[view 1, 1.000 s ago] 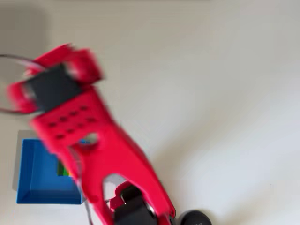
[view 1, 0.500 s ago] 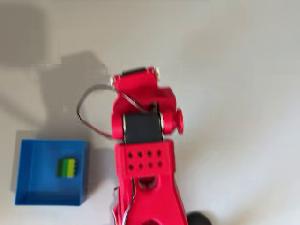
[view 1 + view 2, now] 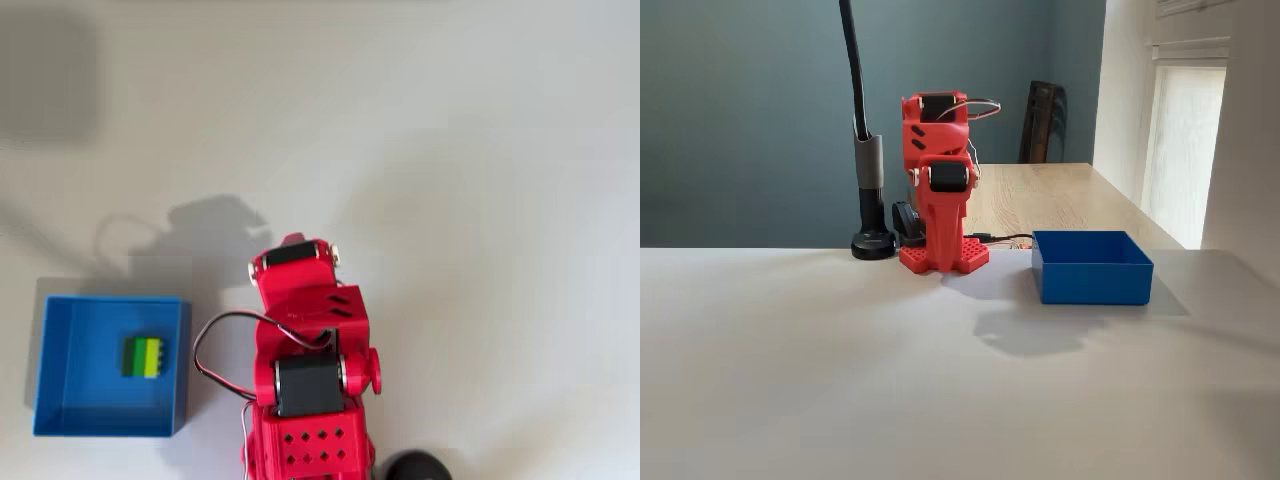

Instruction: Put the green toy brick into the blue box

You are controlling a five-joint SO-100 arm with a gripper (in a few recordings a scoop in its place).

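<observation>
The green toy brick [image 3: 143, 357] lies on its side on the floor of the blue box [image 3: 60, 345], right of its centre. In the fixed view the blue box [image 3: 1091, 270] stands on the white table to the right of the arm, and its wall hides the brick. The red arm [image 3: 308, 385] is folded back over its base, to the right of the box in the overhead view. The gripper [image 3: 296, 265] is tucked into the folded arm, well apart from the box. Its fingers do not show clearly, and nothing is seen in it.
A black lamp stand [image 3: 871, 240] with a tall stem rises just left of the arm's base, with a black round foot [image 3: 415, 466] at the bottom edge of the overhead view. Behind the white table [image 3: 480, 200] lies a wooden tabletop [image 3: 1060, 195].
The arm swung away from above the box to the right, then folded back toward its base. The brick, half hidden under the arm before, now lies uncovered in the box.
</observation>
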